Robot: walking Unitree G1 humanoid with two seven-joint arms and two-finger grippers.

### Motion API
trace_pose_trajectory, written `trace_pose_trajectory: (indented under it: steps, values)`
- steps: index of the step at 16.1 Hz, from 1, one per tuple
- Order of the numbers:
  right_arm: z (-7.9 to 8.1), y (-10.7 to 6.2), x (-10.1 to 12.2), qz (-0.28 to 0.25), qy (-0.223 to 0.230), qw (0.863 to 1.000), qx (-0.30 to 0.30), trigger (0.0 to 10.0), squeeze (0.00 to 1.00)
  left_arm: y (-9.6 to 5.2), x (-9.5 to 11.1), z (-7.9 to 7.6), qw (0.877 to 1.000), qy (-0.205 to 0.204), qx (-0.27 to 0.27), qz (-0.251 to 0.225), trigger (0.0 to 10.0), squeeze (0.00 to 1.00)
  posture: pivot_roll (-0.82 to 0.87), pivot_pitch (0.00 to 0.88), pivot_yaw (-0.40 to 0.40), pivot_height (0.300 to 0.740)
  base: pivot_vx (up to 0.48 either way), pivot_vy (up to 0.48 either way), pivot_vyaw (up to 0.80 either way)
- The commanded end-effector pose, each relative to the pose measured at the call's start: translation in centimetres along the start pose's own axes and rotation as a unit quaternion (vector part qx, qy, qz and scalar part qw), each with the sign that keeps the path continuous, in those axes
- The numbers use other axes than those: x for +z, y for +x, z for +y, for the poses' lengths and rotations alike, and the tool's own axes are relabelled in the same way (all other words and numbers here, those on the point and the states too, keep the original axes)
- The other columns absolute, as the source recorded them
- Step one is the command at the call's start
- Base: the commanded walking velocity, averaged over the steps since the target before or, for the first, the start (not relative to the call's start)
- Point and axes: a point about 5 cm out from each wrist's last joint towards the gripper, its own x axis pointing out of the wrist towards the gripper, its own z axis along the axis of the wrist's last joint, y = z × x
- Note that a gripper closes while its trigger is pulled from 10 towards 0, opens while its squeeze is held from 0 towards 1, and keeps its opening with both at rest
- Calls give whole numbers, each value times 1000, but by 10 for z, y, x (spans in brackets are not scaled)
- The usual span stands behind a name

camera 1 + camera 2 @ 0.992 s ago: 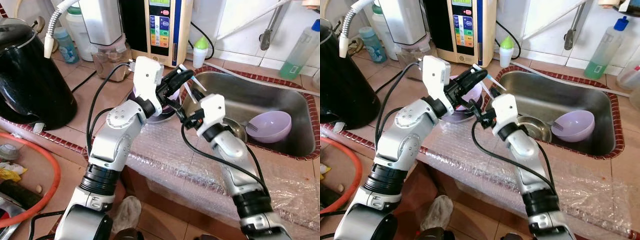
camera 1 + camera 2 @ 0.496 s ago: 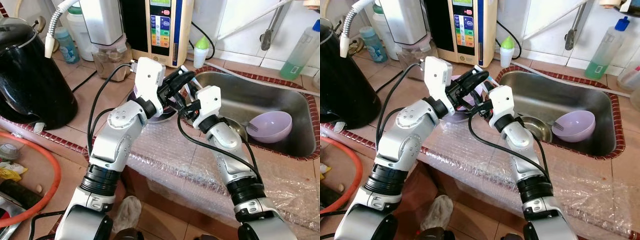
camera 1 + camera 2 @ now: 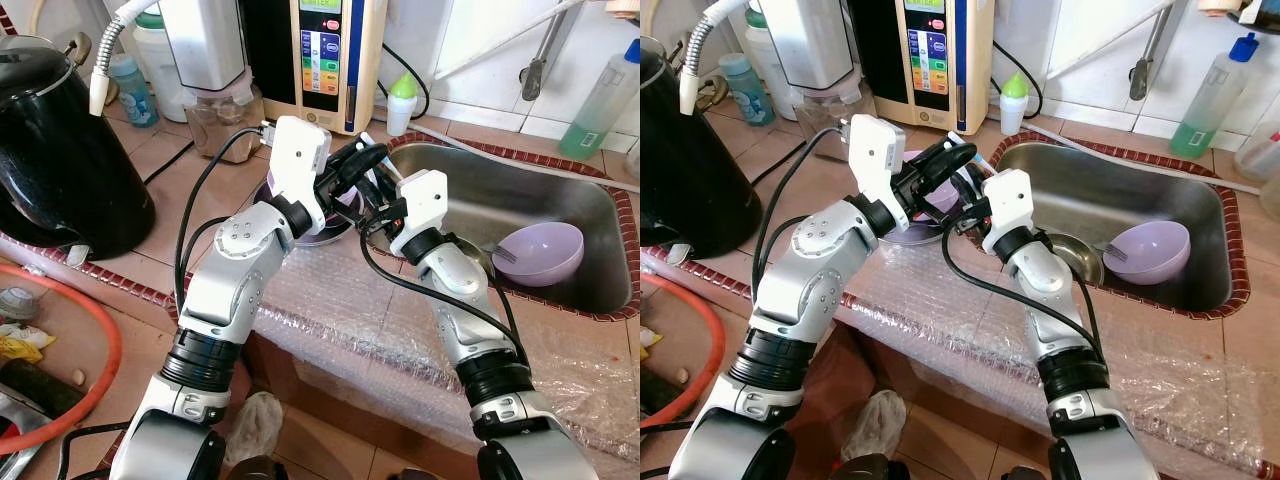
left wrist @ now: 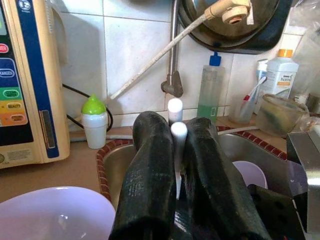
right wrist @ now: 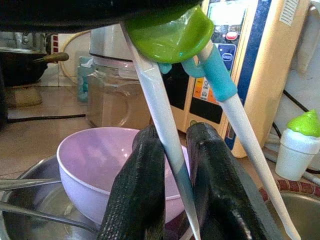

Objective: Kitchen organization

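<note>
A pair of white training chopsticks point(image 5: 150, 85) with a green hinge point(image 5: 167, 32) and a blue sleeve hangs over the counter beside the sink. My left gripper point(image 3: 366, 158) is shut on them from above; in the left wrist view a white stick point(image 4: 178, 137) is pinched between its black fingers point(image 4: 147, 170). My right gripper point(image 3: 377, 203) comes up from below, shut on one stick just under the hinge. Directly beneath both grippers a purple bowl point(image 5: 95, 150) rests in a metal pan point(image 3: 312, 236). A second purple bowl point(image 3: 545, 252) holding a fork lies in the sink point(image 3: 600, 205).
A black kettle point(image 3: 60, 150) stands at the left, a water machine point(image 3: 335, 55) and a glass jar point(image 3: 220, 115) at the back. A green-capped bottle point(image 3: 400, 100) and a soap bottle point(image 3: 600, 100) flank the sink. Bubble wrap point(image 3: 340, 310) covers the counter's front edge.
My right gripper has shifted only slightly at the chopsticks in my left gripper and is closed on a stick. The left arm has barely moved.
</note>
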Motion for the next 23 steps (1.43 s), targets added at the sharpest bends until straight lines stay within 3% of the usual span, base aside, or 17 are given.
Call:
trace_pose_trajectory:
  steps: [1, 3, 4, 5, 11, 13, 15, 18, 19, 20, 23]
  values:
    - [-5, 1, 4, -9, -4, 1000, -6, 0, 0, -1, -4, 2, 1000, 9, 0, 11, 0, 0, -16, 0, 91, 740, 0, 0, 0]
    - [-5, 1, 4, -9, -6, 1000, -6, 0, 0, -1, -6, 3, 1000, 13, 2, 15, 0, 0, -17, 0, 93, 740, 0, 0, 0]
    - [-7, 1, 3, -8, -13, 1000, -4, 0, 0, -2, -11, 2, 1000, 5, -3, 23, 6902, 337, -17, 0, 91, 740, 0, 0, 0]
    - [-7, 1, 3, -8, -14, 1000, -3, 0, 0, -3, -12, 1, 1000, 2, -7, 25, 10000, 1000, -17, 0, 90, 740, 0, 0, 0]
    - [-21, 4, 1, 16, -57, 998, -15, 0, 0, -9, -11, 1, 999, 32, -20, 23, 10000, 1000, -9, 0, 78, 740, 0, 0, 0]
    - [-34, 2, -10, 59, -64, 995, -38, 0, 0, -22, -13, 2, 998, 56, -29, 28, 10000, 1000, -4, 0, 73, 740, 0, 0, 0]
    - [-55, -4, -22, 99, -29, 991, -85, 0, 0, -48, -28, 10, 994, 86, -33, 64, 10000, 1000, 3, 0, 68, 740, 0, 0, 0]
    - [-70, -9, -33, 151, -27, 981, -122, 39, 0, -59, -33, 11, 992, 93, -30, 79, 10000, 1000, 9, 0, 64, 740, 0, 0, 0]
    - [-77, -16, -44, 190, -8, 970, -149, 10000, 882, -62, -34, 11, 991, 102, -22, 79, 10000, 1000, 14, 0, 59, 740, 0, 0, 0]
    - [-80, -21, -50, 211, 6, 964, -164, 10000, 1000, -63, -35, 11, 991, 107, -12, 76, 10000, 1000, 18, 0, 54, 740, 0, 0, 0]
    - [-80, -30, -62, 237, 32, 955, -177, 10000, 1000, -71, -36, 11, 991, 114, -4, 72, 10000, 1000, 32, 0, 35, 740, 0, 0, 0]
